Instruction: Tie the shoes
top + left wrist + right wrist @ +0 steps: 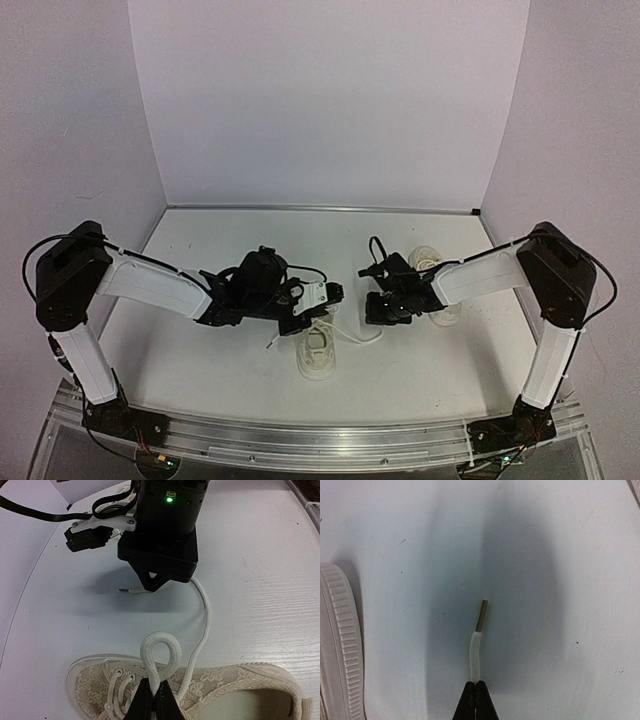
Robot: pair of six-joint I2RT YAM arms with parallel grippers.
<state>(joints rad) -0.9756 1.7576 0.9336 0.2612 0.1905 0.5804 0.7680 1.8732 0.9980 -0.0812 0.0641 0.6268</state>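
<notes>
We note one cream knit shoe (225, 685) with a flowered weave low in the left wrist view, lower centre of the worktop (200, 360) from above, its white lace (205, 615) looped upright, left jaws closed on the base of the loop (160, 636), right jaws clamped on the lace's brown-tipped end (475, 655), both arms reaching inward.

I'm looking into a lab test booth: plain white panels (330, 100) box in a white table (220, 370), with a bare aluminium rail (320, 440) and loose wiring (150, 455) along its near edge.
</notes>
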